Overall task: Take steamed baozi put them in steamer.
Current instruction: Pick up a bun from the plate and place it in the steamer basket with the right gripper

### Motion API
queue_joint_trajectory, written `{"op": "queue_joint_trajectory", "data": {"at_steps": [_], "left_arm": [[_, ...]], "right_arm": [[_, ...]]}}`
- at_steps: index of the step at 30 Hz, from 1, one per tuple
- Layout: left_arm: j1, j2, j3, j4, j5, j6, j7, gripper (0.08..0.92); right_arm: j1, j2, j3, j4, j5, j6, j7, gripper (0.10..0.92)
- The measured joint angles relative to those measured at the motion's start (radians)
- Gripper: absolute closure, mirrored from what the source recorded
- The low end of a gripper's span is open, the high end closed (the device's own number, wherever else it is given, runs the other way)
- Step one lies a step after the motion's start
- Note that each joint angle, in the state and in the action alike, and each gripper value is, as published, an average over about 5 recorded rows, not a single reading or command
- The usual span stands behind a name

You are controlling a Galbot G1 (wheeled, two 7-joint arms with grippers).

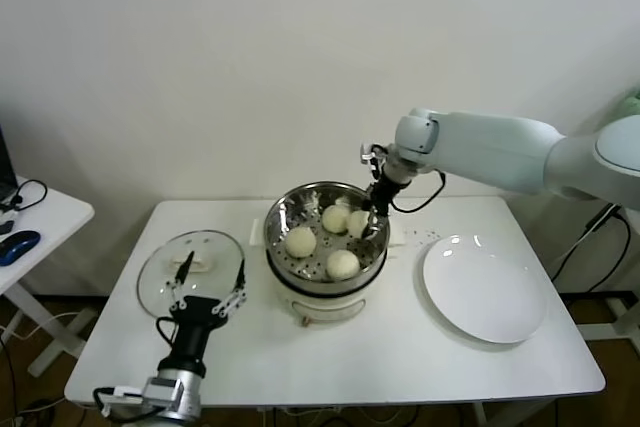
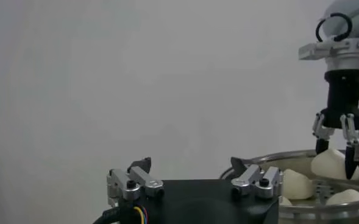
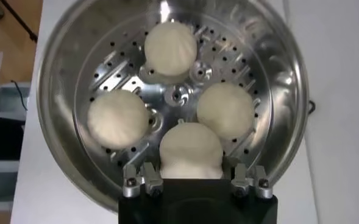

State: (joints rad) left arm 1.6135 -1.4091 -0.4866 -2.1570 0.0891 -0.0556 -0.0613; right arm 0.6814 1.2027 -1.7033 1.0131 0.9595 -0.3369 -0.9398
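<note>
Right gripper (image 1: 371,219) reaches into the steamer (image 1: 284,217), jaws closed around the fourth baozi (image 3: 191,149) beside three others on the perforated insert. Best to open gently and lift straight up. Left gripper (image 1: 207,297) waits open over the glass lid (image 1: 155,277). White table (image 1: 400,347), empty plate (image 1: 485,287), plain wall.

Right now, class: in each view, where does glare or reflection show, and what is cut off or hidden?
Head view: highlights glint on the white plate; the steamer wall mirrors the baozi.
Right wrist view: the perforated insert shines; the right hand covers part of the nearest bun.
Left wrist view: the left hand fills the foreground; the steamer is cropped.
</note>
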Motion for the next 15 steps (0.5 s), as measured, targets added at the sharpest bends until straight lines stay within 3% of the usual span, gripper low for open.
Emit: {"op": "queue_joint_trajectory", "data": {"at_steps": [15], "left_arm": [[-0.011, 0.001, 0.007, 0.008, 0.000, 0.004, 0.004, 0.177]], "right_arm": [[-0.029, 0.020, -0.020, -0.033, -0.031, 0.008, -0.010, 0.372]]}}
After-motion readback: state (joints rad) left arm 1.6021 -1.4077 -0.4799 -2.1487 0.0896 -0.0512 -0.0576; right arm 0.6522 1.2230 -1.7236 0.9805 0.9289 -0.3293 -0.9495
